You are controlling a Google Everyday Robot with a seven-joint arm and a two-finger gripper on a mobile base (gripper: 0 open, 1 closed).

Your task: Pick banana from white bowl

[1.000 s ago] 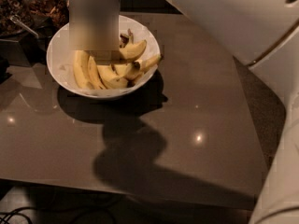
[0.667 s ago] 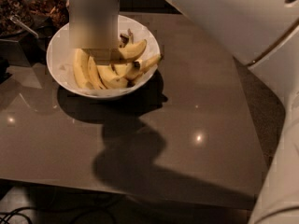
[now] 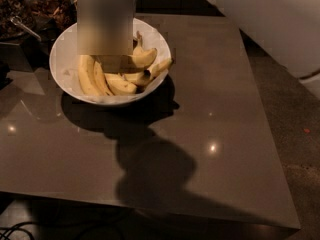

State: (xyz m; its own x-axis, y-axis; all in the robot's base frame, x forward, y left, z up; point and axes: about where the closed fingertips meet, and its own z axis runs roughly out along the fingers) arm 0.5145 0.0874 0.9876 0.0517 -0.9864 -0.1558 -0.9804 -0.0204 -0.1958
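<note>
The white bowl (image 3: 64, 49) stands at the back left of the brown table (image 3: 210, 109). It holds several yellow bananas. The longest, gently curved banana (image 3: 86, 77) lies along the bowl's left side. Shorter ones (image 3: 142, 58) lie to the right, one with a dark tip. My gripper (image 3: 107, 46) comes straight down into the middle of the bowl. Its white cylindrical wrist covers the bananas beneath it, and I cannot tell whether it touches any of them.
A dark container with a metal spoon (image 3: 22, 28) stands behind the bowl at the far left. My white arm (image 3: 270, 19) fills the upper right. The table's front edge runs along the bottom, and cables lie on the floor at the lower left.
The gripper stays over the middle of the bowl. The white arm on the right now covers less of the table's right side. The bananas on the right have moved slightly.
</note>
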